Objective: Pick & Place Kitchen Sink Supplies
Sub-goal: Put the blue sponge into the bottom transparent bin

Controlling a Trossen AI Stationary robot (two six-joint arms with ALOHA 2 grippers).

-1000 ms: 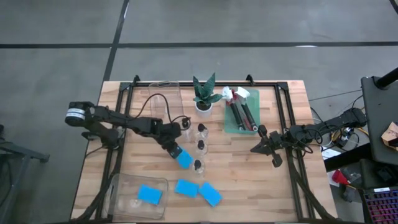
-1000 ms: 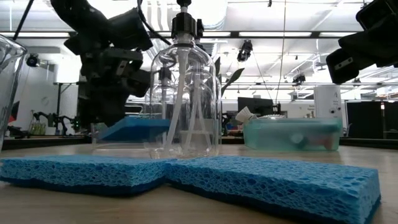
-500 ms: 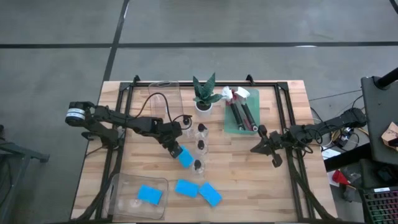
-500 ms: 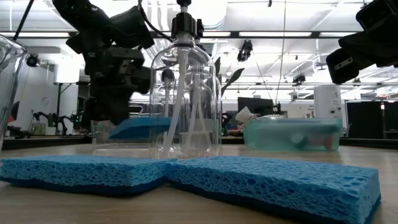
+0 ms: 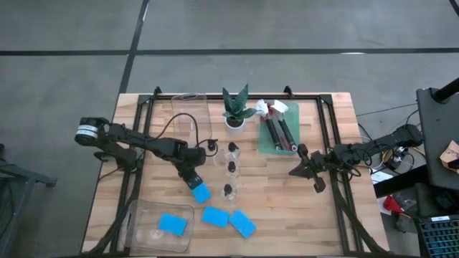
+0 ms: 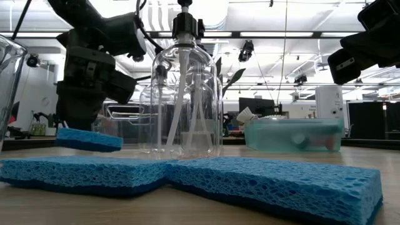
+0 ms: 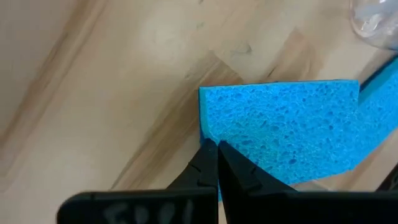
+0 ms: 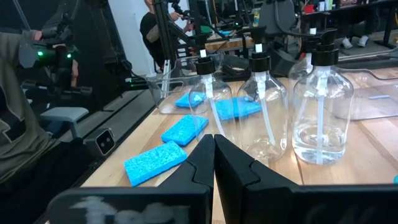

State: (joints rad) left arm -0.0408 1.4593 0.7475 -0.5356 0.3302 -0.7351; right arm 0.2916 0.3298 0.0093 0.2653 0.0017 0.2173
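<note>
My left gripper (image 5: pixel 191 179) is shut on a bright blue sponge (image 5: pixel 200 191) over the table's middle left, near the clear tray (image 5: pixel 136 233). In the low view the gripper (image 6: pixel 87 122) hangs over that sponge (image 6: pixel 87 139). One sponge (image 5: pixel 172 223) lies in the tray and two more (image 5: pixel 214 216) (image 5: pixel 242 223) lie flat beside it. Three clear bottles with black caps (image 5: pixel 231 167) stand upright in a row. Brushes (image 5: pixel 278 130) lie in a green tray. My right gripper (image 5: pixel 305 167) waits shut at the right, holding nothing. My left gripper pinches the sponge between its two fingers at one short end. The fingers (image 7: pixel 231 167) come slanting down from above. The sponge is lifted clear, low over the table, and juts out beyond the fingertips slightly tilted (image 6: pixel 94 140).
A potted plant (image 5: pixel 235 111) stands at the far middle, with a second clear tray (image 5: pixel 188 107) to its left. Black rails (image 5: pixel 140 136) run along both table sides. Bare wood (image 5: pixel 287 208) lies at the near right. A person (image 8: pixel 25 118) shows in the room beyond.
My left gripper has carried the sponge away from the bottle row, toward the table's near edge and a little left, closer to the clear tray. The sponge sits lower and less tilted than before. The right arm has kept still.
</note>
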